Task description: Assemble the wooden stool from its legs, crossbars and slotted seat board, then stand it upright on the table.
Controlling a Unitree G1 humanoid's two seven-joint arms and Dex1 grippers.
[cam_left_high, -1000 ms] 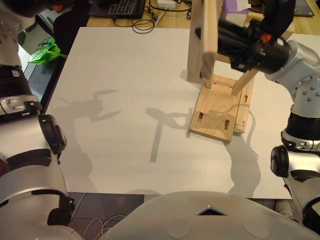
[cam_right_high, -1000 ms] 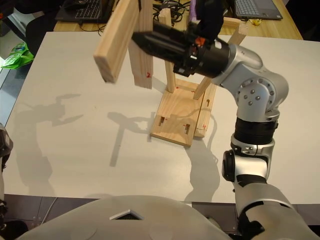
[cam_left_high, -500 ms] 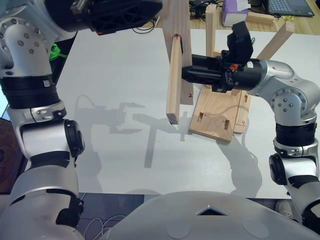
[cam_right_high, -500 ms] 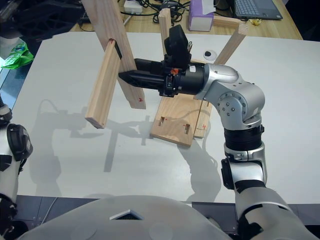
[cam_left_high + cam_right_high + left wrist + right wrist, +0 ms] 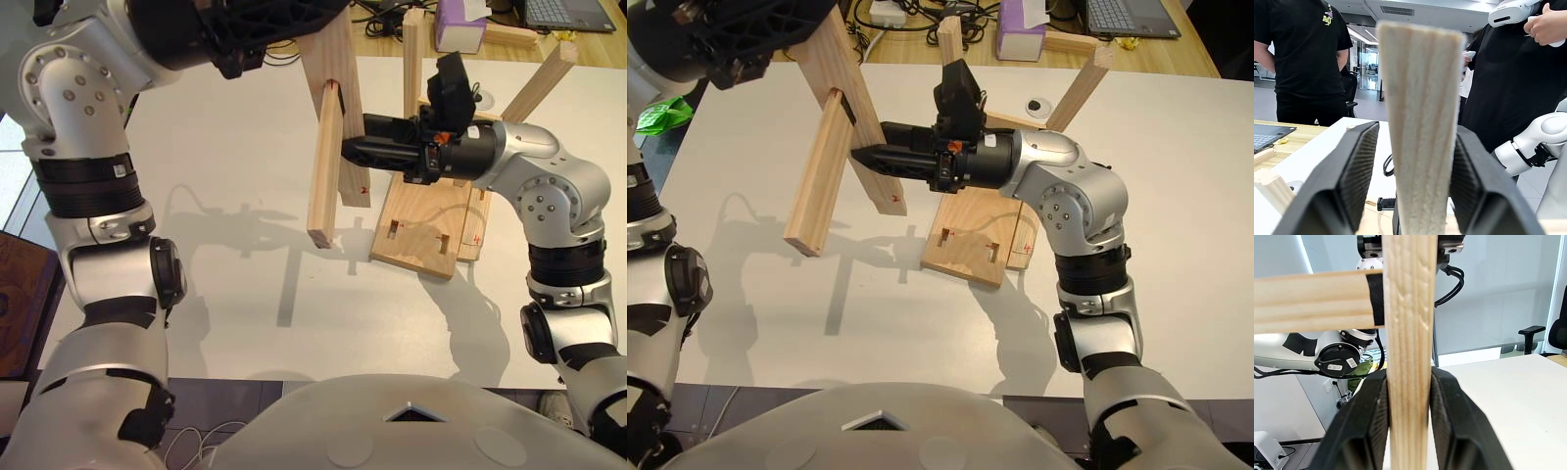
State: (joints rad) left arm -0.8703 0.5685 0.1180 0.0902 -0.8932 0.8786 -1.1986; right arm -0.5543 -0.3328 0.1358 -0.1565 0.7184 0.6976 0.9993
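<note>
A wooden leg (image 5: pixel 345 117) hangs tilted over the table with a crossbar (image 5: pixel 323 166) joined near its top and pointing down. My left gripper (image 5: pixel 1415 129) is shut on the leg's upper end (image 5: pixel 1420 122), and shows above the table (image 5: pixel 257 44) from the head. My right gripper (image 5: pixel 870 157) is shut on the leg's middle (image 5: pixel 1410 333), below the crossbar (image 5: pixel 1312 301). The slotted seat board (image 5: pixel 431 230) lies flat at the right. One leg (image 5: pixel 411 54) stands upright on it and another (image 5: pixel 541 80) leans.
A purple box (image 5: pixel 1024 39), cables and a laptop (image 5: pixel 573 12) sit on the desk beyond the far table edge. A small round object (image 5: pixel 1036 103) lies behind the seat board. A green bag (image 5: pixel 651 113) is off the left edge. The white table (image 5: pixel 196 294) is bare left and front.
My left gripper has come in and shut on the leg's upper end. The leg with its crossbar has swung from upright by the seat board out to the left and lower.
</note>
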